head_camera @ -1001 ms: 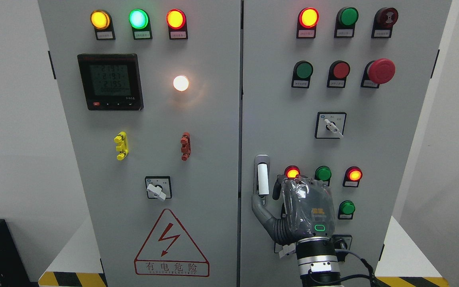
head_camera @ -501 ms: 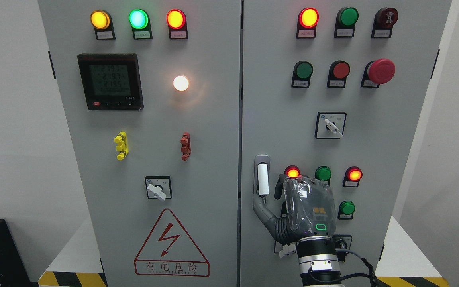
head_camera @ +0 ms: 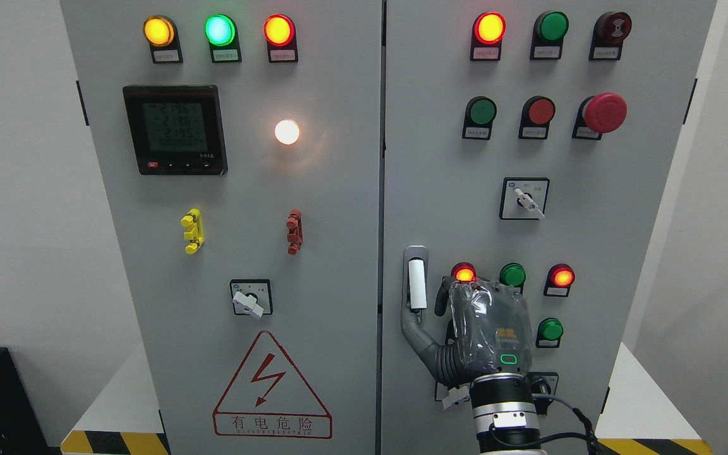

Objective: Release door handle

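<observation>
The white door handle (head_camera: 417, 284) stands upright in its grey recess on the left edge of the right cabinet door (head_camera: 440, 189). My right hand (head_camera: 430, 313), wrapped in clear film, comes up from the bottom edge just right of the handle. Its thumb (head_camera: 412, 325) is spread to the left, with the tip right under the handle's lower end. The other fingers (head_camera: 442, 297) point at the panel beside the handle and do not wrap it. The whole handle bar shows, with nothing around it. My left arm is out of view.
Lit red lamps (head_camera: 464, 273) and green buttons (head_camera: 512, 275) sit right above and beside the hand. A rotary switch (head_camera: 524, 198) and a red emergency button (head_camera: 604, 112) are higher up. The left door (head_camera: 339, 189) carries a meter (head_camera: 174, 129), lamps and a hazard sign (head_camera: 271, 385).
My right hand has shifted a few pixels to the right and up, away from the handle. The meter digits have changed. The doors stand as before.
</observation>
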Controlling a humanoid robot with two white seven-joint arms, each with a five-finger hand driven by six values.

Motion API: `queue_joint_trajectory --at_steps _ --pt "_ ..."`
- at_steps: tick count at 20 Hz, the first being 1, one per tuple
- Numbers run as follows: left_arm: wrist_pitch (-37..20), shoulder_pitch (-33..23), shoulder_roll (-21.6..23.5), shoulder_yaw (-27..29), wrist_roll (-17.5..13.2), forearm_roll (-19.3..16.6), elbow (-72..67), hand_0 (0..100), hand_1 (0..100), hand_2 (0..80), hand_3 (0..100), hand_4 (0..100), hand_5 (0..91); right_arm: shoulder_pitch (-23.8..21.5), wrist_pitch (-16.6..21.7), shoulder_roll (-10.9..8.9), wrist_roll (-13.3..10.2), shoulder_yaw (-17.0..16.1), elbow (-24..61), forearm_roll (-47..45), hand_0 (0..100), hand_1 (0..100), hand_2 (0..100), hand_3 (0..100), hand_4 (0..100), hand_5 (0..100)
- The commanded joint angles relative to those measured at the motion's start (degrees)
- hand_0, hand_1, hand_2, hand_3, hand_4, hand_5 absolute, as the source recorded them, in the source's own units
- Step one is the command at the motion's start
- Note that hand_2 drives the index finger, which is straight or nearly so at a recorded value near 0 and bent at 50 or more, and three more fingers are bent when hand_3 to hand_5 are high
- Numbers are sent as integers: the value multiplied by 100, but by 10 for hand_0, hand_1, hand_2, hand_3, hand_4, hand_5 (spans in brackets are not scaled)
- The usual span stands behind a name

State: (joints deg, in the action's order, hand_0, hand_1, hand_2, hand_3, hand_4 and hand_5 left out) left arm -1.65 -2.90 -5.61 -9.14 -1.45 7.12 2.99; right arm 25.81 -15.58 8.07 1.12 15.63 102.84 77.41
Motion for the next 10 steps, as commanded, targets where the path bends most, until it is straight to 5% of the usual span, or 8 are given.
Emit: queue_joint_trajectory --at_steps 1,10 --pt "-2 0 8 0 -5 0 0 0 0 43 107 5 0 3 2 2 3 2 17 -16 339 383 703 964 793 751" --pt "-2 0 7 0 -5 0 0 0 0 43 107 4 0 3 2 2 -6 -7 8 -16 364 374 703 963 795 750"
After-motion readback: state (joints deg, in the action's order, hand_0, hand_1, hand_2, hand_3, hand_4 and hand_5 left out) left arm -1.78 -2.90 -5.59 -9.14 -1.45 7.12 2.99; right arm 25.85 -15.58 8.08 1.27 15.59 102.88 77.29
